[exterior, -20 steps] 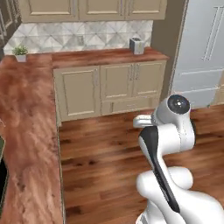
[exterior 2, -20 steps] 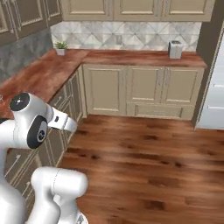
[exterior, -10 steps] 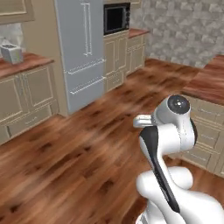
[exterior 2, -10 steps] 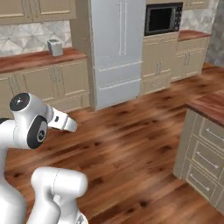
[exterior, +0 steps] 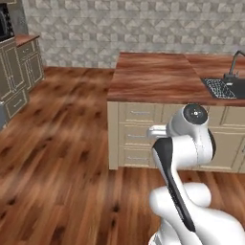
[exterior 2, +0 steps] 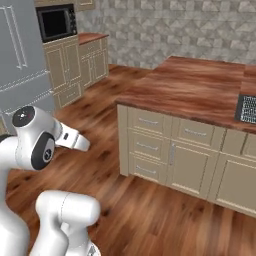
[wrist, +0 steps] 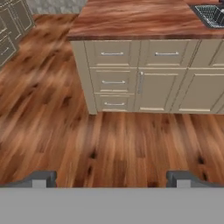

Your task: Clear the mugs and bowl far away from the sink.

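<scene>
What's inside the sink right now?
A wire rack sits inside the sink, with the faucet at its rim. Most of the basin is cut off, so mugs or bowl can't be confirmed.

The white arm point(exterior: 184, 143) is folded up tight above its base, its upper links doubled back so the dark-jointed elbow sits high and the wrist tucks in close to the body. The gripper point(wrist: 111, 178) points forward and down. Its two dark fingers point(wrist: 41, 178) stand wide apart with nothing between them.
</scene>
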{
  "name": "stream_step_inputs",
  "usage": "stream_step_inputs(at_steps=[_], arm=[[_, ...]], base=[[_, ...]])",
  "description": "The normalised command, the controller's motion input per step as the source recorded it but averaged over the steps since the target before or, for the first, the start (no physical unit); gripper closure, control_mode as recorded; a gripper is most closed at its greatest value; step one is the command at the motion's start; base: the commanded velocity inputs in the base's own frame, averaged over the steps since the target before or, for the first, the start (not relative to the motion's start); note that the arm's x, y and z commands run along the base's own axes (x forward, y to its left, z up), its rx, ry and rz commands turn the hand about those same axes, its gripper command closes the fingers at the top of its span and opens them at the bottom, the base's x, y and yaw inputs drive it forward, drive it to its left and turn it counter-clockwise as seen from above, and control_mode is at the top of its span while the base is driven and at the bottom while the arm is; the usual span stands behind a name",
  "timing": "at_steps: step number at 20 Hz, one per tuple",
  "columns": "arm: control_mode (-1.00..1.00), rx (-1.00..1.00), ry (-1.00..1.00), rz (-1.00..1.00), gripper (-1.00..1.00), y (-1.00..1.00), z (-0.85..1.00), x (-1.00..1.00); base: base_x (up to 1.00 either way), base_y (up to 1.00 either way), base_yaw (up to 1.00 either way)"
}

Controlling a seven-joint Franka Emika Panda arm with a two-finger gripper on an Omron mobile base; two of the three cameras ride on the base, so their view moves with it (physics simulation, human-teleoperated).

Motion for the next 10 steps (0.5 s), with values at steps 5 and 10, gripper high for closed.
stream_step_inputs(at_steps=[5, 10], arm=[[1.00, 0.00, 0.00, 0.00, -1.00, 0.00, 0.00, 0.00], [1.00, 0.00, 0.00, 0.00, -1.00, 0.00, 0.00, 0.00]], base=[[0.04, -0.25, 0.00], [0.00, -1.00, 0.00]])
